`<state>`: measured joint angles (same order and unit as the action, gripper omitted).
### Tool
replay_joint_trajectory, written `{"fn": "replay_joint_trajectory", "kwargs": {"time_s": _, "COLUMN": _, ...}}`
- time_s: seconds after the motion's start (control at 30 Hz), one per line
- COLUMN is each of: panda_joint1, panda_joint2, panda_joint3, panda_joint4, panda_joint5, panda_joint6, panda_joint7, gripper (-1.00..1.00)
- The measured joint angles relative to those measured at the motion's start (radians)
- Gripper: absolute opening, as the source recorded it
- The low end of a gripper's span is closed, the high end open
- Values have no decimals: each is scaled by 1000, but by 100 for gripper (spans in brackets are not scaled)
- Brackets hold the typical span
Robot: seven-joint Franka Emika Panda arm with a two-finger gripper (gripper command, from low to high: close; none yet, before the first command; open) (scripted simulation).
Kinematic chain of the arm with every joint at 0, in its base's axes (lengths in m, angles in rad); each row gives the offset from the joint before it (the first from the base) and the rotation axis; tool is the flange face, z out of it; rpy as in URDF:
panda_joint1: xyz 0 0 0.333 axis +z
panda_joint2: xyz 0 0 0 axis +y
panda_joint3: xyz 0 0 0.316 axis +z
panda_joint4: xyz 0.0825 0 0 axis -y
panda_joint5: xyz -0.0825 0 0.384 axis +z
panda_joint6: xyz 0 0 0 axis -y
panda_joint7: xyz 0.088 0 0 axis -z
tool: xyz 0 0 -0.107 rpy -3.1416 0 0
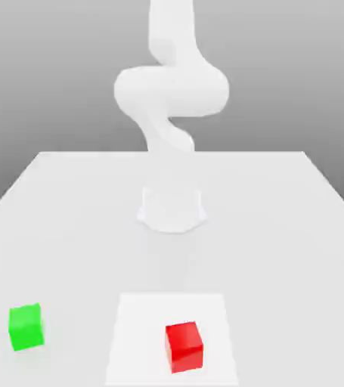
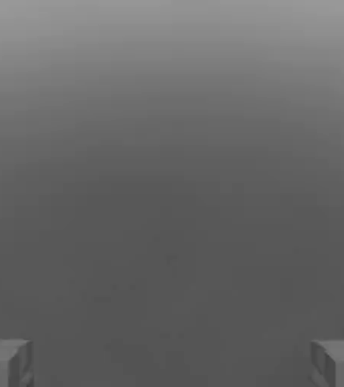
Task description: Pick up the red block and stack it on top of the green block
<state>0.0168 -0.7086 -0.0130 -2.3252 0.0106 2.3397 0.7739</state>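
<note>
Blocks Sit Apart on the Counter, Claw Spread Wide

At the exterior view's left, the green block (image 1: 26, 327) rests directly on the pale counter (image 1: 69, 249), near its front. It lies in no container; its top is bare, and it is turned slightly, so that more than one of its faces shows.

Next, toward the middle, the white arm (image 1: 172, 91) stands on a flared base (image 1: 172, 210) set on the counter, behind both blocks. From the base it climbs upright, bulges sideways at a thick, rounded joint, then narrows and runs on up past the top edge of the exterior view. In the hand view the claw (image 2: 172, 364) is released, its two fingers (image 2: 7, 364) parted wide with nothing between them, facing a plain grey background.

Just right of the middle in the exterior view, in front of the base, the red block (image 1: 184, 348) lies on a flat white square patch (image 1: 138, 340). It sits inside the patch's outline, toward the front, a little askew to its edges. The two blocks are well apart, neither stacked on the other.
</note>
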Motion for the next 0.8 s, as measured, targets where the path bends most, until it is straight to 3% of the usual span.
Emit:
{"fn": "replay_joint_trajectory", "kwargs": {"time_s": 0.5, "panda_joint1": 69, "panda_joint2": 551, "panda_joint3": -37, "panda_joint4": -152, "panda_joint5": 52, "panda_joint6": 239, "panda_joint7": -148, "gripper": 0}}
{"fn": "replay_joint_trajectory", "kwargs": {"time_s": 0.8, "panda_joint1": 78, "panda_joint2": 874, "panda_joint3": -36, "panda_joint4": -230, "panda_joint5": 15, "panda_joint6": 393, "panda_joint7": -182, "gripper": 0}}
